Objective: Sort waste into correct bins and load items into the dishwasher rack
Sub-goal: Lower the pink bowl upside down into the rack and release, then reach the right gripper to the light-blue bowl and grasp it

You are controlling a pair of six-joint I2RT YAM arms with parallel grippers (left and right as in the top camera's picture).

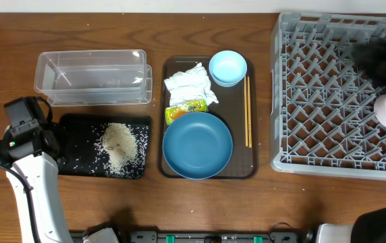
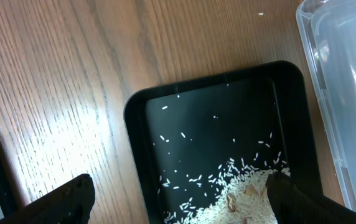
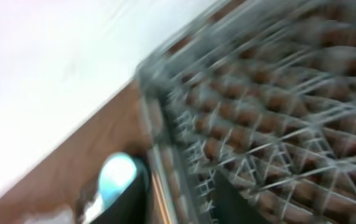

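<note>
Black tray (image 1: 78, 135) holding rice (image 1: 119, 145) lies by my left pincer (image 2: 178, 194), spread apart; right pincer (image 3: 179, 200) is blurred, cannot tell.

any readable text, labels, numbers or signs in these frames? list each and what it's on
No text can be read in any view.
snack wrapper: green-and-yellow print, too small to read from overhead.
clear tub, black tray, dishwasher rack: no markings visible.
Right wrist view: motion-blurred, nothing legible.
</note>
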